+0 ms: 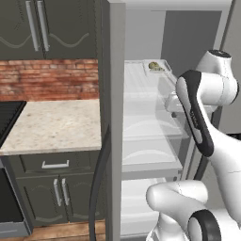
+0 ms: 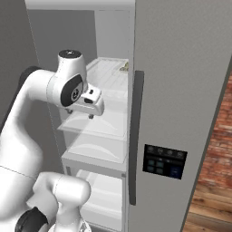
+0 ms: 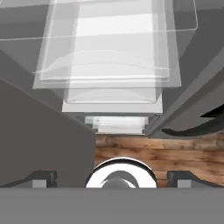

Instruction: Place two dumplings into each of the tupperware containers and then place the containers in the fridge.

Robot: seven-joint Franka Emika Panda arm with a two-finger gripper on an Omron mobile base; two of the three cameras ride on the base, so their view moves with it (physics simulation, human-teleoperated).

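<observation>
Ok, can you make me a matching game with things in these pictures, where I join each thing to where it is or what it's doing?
Things:
1. tupperware container
2. gripper
3. fridge door
4. counter

Places or states:
A. wide open, holding nothing
B. on the fridge's top shelf, with dumplings inside
C. beside the fridge, under a brick wall
D. swung open, with a black panel on it

Pairs: 1-B, 2-A, 3-D, 4-C
</observation>
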